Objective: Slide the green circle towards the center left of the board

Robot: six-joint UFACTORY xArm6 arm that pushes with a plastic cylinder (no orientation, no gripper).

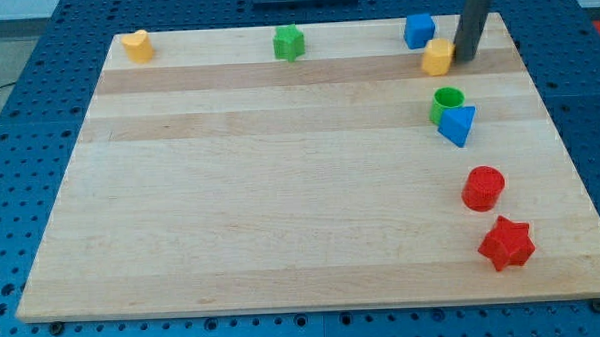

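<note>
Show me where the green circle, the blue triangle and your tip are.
green circle (446, 102), camera view, on its top rim.
blue triangle (459, 124), camera view, on its top face.
my tip (467, 56), camera view, on the rod's lower end.

One camera looks down obliquely at the whole board (281, 189) from its near edge.

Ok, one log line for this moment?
my tip: right of yellow block | green circle: touching blue triangle, below tip, unpushed
</note>
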